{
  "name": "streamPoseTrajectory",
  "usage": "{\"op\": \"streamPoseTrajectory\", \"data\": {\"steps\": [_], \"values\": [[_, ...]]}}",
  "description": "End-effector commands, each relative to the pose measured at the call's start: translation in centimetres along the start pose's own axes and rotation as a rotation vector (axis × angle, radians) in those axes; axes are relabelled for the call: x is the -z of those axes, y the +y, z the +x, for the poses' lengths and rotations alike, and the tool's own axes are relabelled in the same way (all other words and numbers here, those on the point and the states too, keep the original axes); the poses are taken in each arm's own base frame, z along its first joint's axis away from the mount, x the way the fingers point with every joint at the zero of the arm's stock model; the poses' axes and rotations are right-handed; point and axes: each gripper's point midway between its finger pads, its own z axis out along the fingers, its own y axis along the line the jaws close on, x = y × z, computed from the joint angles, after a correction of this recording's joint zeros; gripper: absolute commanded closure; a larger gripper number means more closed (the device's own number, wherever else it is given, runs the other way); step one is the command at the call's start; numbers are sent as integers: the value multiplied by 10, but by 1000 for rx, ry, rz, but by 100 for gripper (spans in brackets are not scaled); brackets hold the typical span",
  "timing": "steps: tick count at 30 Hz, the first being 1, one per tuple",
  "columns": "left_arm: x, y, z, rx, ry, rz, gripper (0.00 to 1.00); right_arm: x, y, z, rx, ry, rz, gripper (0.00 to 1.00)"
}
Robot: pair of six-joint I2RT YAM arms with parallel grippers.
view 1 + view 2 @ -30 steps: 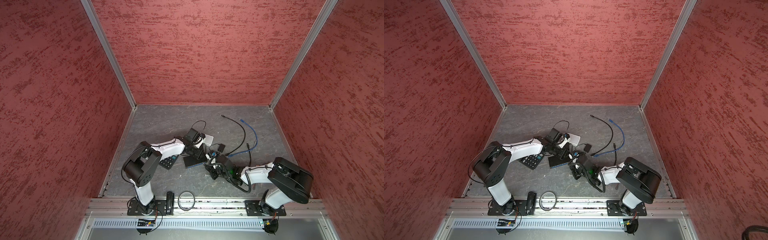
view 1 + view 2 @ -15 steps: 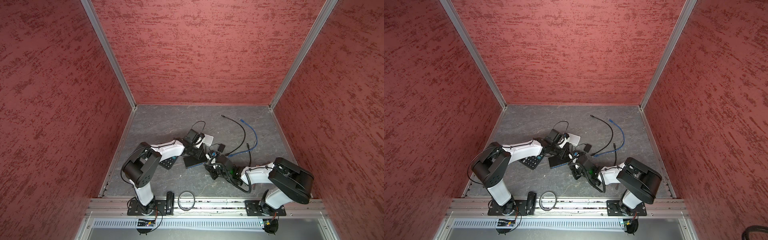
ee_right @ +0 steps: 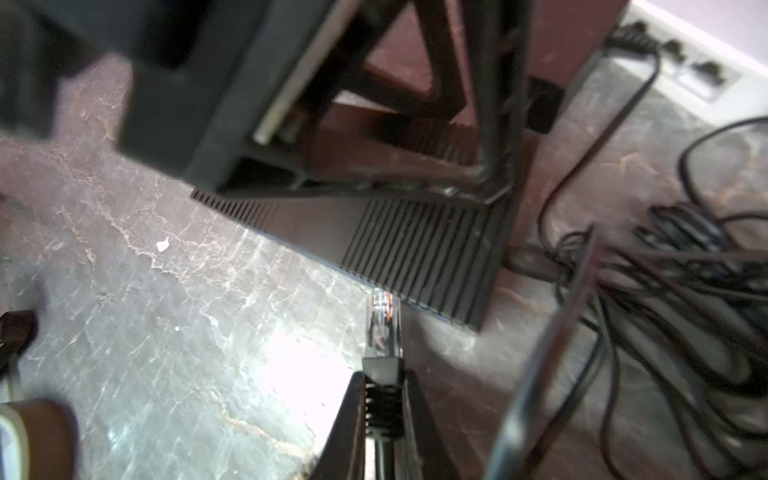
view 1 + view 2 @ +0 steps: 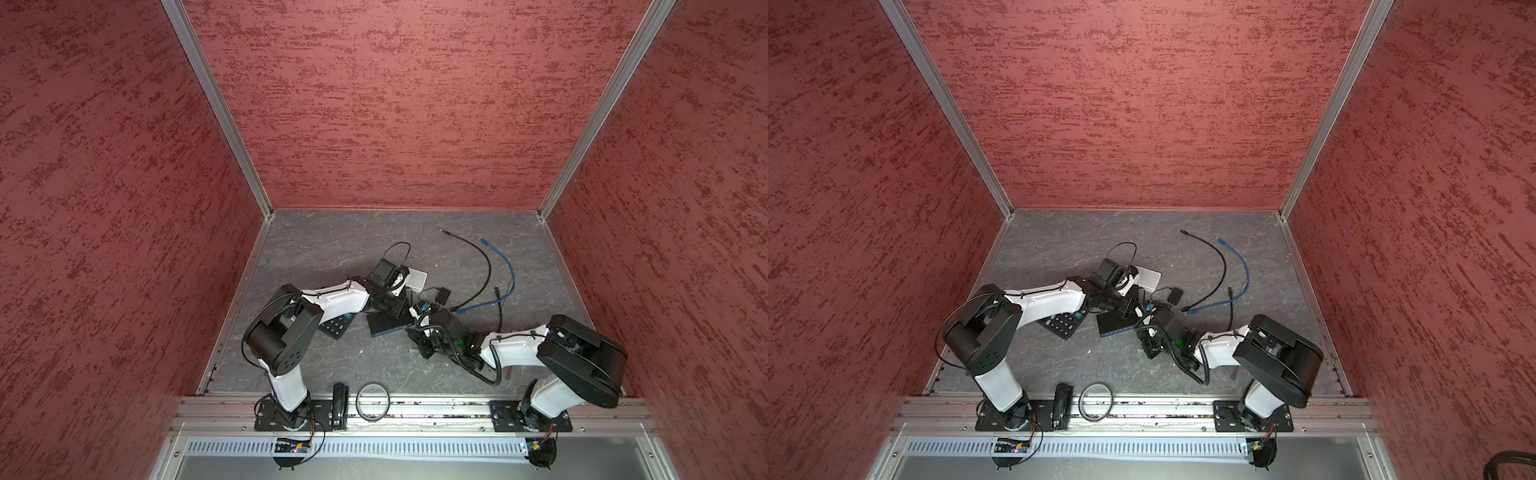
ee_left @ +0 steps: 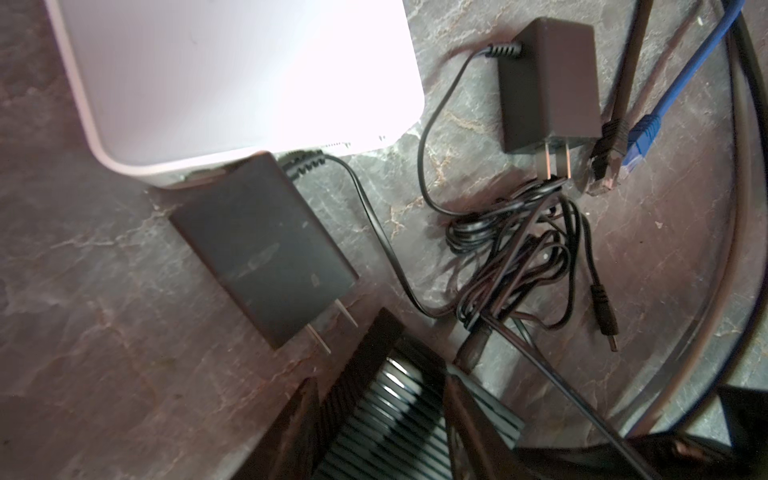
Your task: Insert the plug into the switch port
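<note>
**Plug-to-port relation.** The right end effector (image 3: 382, 378) was closed on the black ribbed boot directly behind the plug (image 3: 381, 328). The plug projected forward from the fingertips. Its long axis ran in line with the fingers and pointed squarely at the near side face of the switch (image 3: 415, 245). The plug tip lay at that face, either touching it or just short of it. The port itself was hidden below the top edge of the switch, so entry could not be confirmed. The right arm carried the plug and was judged to be the arm that would make the insertion, by a straight push along the plug axis.

**Switch restraint.** The left end effector (image 5: 384, 395) stood over the switch with its jaws partway apart and the ribbed top showing between them. Whether it clamped the switch or only rested on it could not be determined.

**Materials and shapes.**
- Plug: clear, glossy, rigid plastic with a square section.
- Switch: a flat black slab with a finely ribbed matte top, lying flat on the bench (image 3: 166, 332).
- Bench: grey, stone-veined and smooth.
- A tangled black cord (image 5: 519, 249) lay just beside the switch and was judged a snag risk.
</note>
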Motion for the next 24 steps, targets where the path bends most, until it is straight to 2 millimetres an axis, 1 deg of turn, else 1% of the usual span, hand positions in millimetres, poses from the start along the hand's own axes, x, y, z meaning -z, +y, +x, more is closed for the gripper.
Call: {"op": "streamPoseTrajectory", "data": {"steps": [1, 2, 4, 6, 11, 14, 16, 20, 23, 24], "values": [[-12, -1, 41, 30, 135, 5, 51, -2, 17, -34, -8, -100, -51, 90], [-12, -1, 41, 30, 133, 6, 51, -3, 19, -34, -5, -100, -55, 90], [-12, -1, 41, 28, 135, 4, 51, -4, 12, -33, -23, -99, -12, 90], [-12, 0, 42, 30, 135, 2, 51, -3, -4, -31, -49, -106, 71, 90], [-12, 1, 47, 37, 142, 3, 51, 5, -31, -32, -116, -164, 212, 90], [-12, 1, 51, 44, 145, 5, 51, 9, -40, -31, -124, -178, 259, 90], [-13, 1, 52, 48, 144, 10, 51, 10, -39, -32, -119, -189, 251, 90], [-13, -5, 52, 51, 144, 25, 52, 3, -37, -34, -110, -170, 249, 90], [-15, -10, 54, 47, 143, 35, 52, 1, -33, -39, -99, -192, 228, 90], [-15, -11, 53, 52, 141, 39, 52, 0, -35, -40, -98, -196, 238, 90]]}}
